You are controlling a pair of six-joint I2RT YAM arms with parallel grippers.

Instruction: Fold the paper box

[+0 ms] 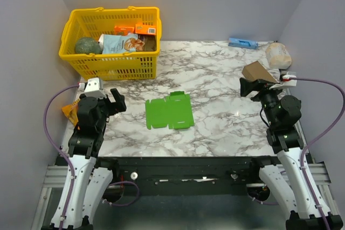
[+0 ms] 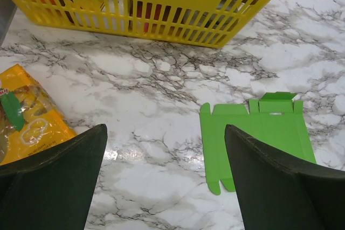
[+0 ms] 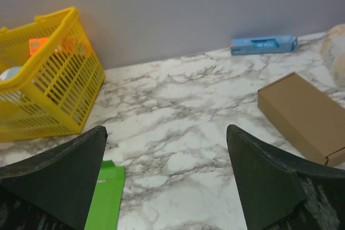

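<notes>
– Dark fingers (image 2: 59, 187) fill the bottom of both wrist views. How do they stand?
– Wide apart on each arm. The left gripper (image 2: 165, 129) has nothing between its fingers but bare marble, and the right gripper (image 3: 166, 129) is just as wide and just as empty.
– And the paper box (image 1: 168, 113)?
– Flat on the desk (image 1: 226, 84), unfolded, creases and small flaps showing. From above it lies about midway between the two arms, a little nearer the left one, and neither gripper touches it.
– Do the wrist cameras see it?
– The left one shows most of it, its near right part hidden behind one finger. The right one catches only a green corner beside a finger.
– What else is on the desk?
– A yellow basket (image 1: 121, 65) at the far left with packets inside, well apart from the green card. A yellow snack bag (image 2: 29, 114) lies by the left arm. A brown cardboard box (image 3: 302, 114) sits near the right arm, and a blue carton (image 3: 264, 43) lies against the back wall.
</notes>
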